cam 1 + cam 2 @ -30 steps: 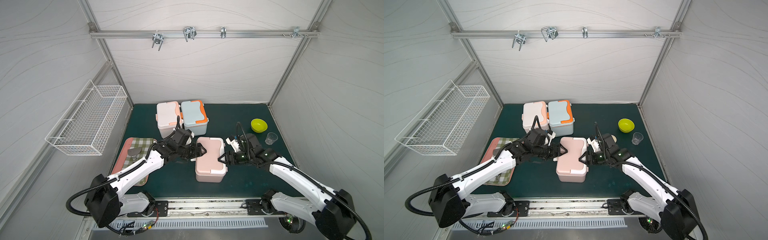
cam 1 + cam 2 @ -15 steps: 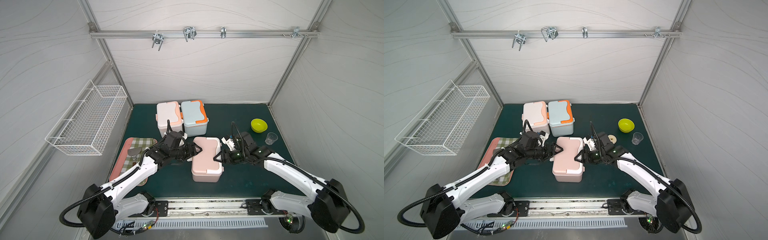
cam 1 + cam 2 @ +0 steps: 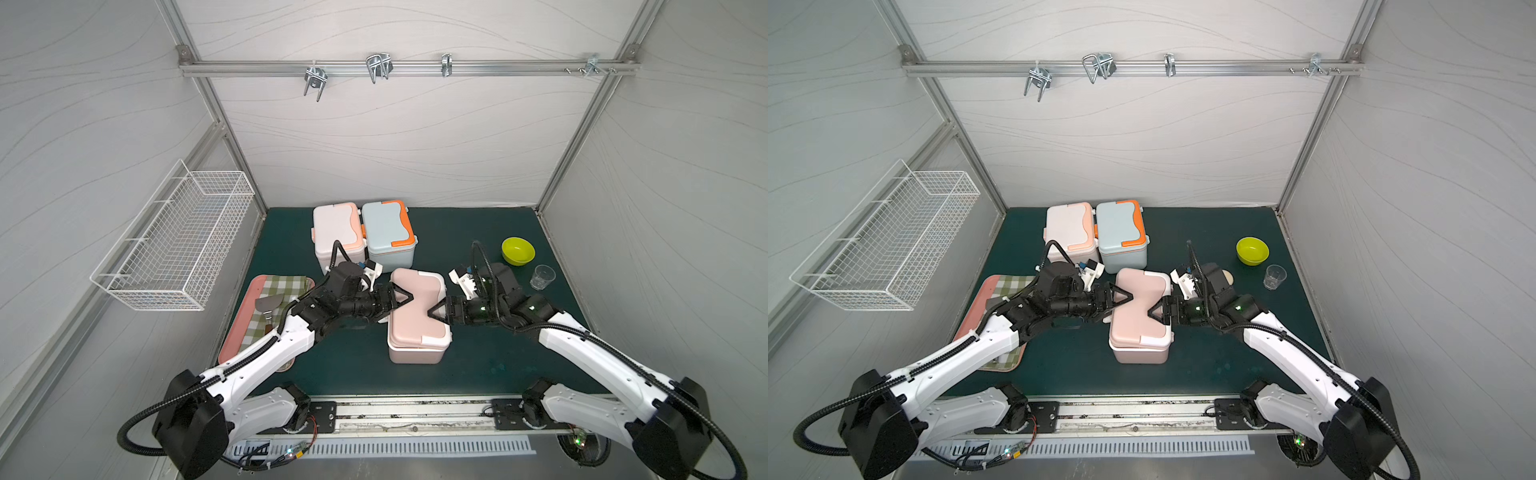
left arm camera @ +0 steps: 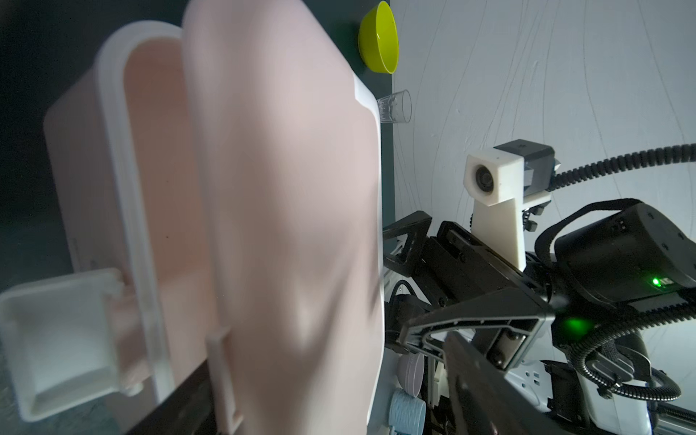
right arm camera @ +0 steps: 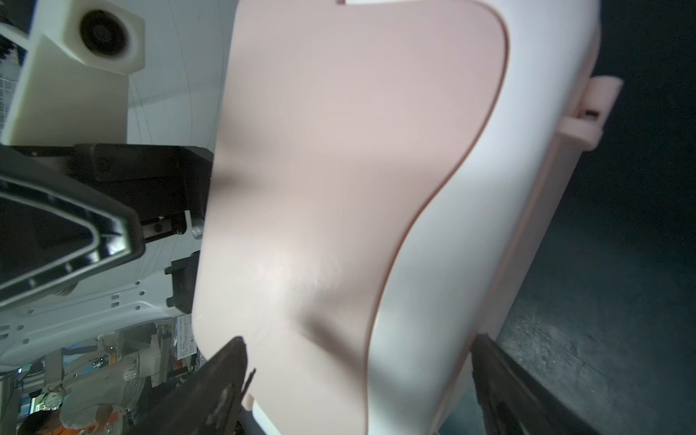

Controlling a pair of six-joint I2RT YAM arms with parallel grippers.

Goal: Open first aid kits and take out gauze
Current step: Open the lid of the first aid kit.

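A dusty pink first aid box with white trim sits on the dark green mat at the centre of both top views, lid tilted up, open along its left side. The left gripper reaches in from the frame's left and the right gripper from the right, nearly meeting over the lid's narrow middle. Both have jaws spread wide, straddling the box's edges; I cannot tell whether either presses it. Just behind, toward the upper centre, a white box with peach trim and a pale blue box with orange trim stand touching, lids shut. A green bowl and a clear glass sit at right.
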